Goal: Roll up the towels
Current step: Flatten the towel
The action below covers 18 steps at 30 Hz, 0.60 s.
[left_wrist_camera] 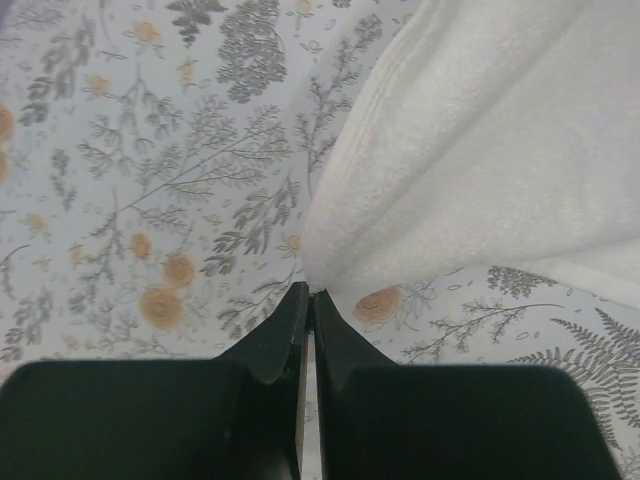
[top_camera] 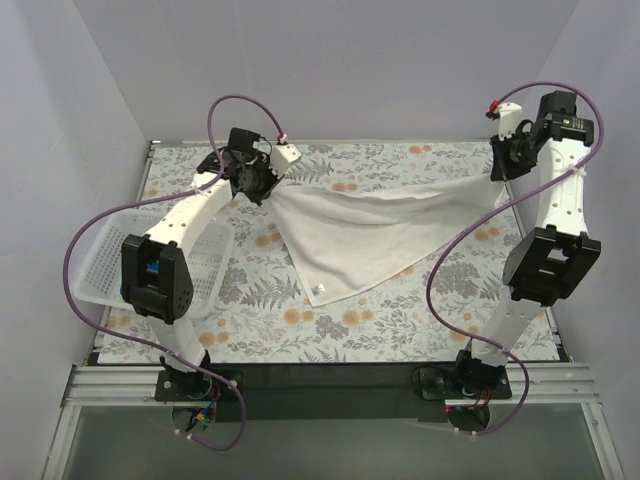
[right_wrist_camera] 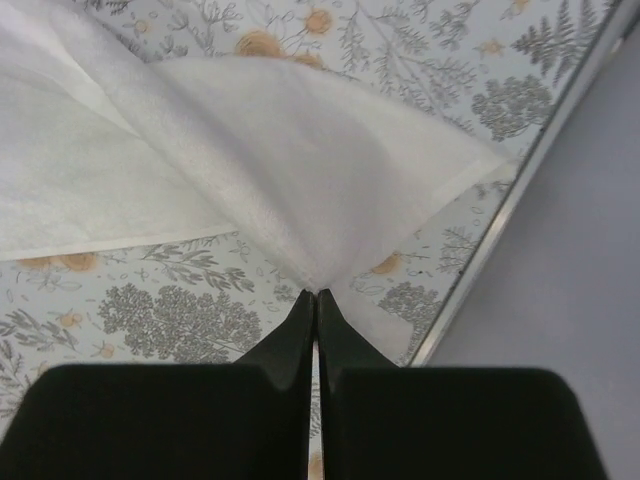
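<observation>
Floral tablecloth [top_camera: 300, 320] covers the work surface, closed in by pale walls. At the left gripper [left_wrist_camera: 308, 292] the jaws are pressed together on one corner of the white towel [top_camera: 370, 230], with the fabric bunching right at the tips. The right gripper [right_wrist_camera: 316, 293] is pinched the same way on the opposite corner, close to the table's right rail.

From above, the held edge runs between the two grippers, raised off the cloth and sagging a little. The rest of the towel droops toward the middle of the table, where its lower corner rests. A white perforated basket [top_camera: 100, 260] sits at the left, partly under the left arm. No blue towel shows in any view.

The step in hand looks like spreading this towel flat before rolling it. To do that well, both arms should draw apart evenly until the held edge is taut. They should then lower together while easing away from the resting part, so the towel lies down without folds and square to the table. Both pinches are thin, so a sharp rise in tension could pull a corner free.
</observation>
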Available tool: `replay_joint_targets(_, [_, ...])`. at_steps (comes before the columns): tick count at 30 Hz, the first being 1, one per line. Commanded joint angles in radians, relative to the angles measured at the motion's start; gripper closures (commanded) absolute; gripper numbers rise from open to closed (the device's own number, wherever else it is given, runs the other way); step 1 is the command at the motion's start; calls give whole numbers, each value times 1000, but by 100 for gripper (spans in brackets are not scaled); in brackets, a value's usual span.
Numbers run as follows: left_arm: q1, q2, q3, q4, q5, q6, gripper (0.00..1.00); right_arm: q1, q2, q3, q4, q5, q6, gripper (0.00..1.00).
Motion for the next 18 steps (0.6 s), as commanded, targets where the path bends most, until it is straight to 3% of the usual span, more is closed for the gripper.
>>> replay_joint_targets(1, [16,-94,49,-2,-34,64,100,-31,-44,94,-21,15,8,99])
replay_joint_targets(7, [20,-291,-12,33,-60,75,100,-93,-183,42,-15,-8,-5,99])
replay_joint_targets(13, [22,-549,-141,56,-17,113,100,-209,-424,-181,11,-74,-76,99])
replay_joint_targets(18, [22,-712,-192,46,72,106,100,-225,-666,-344,25,-80,-192,99])
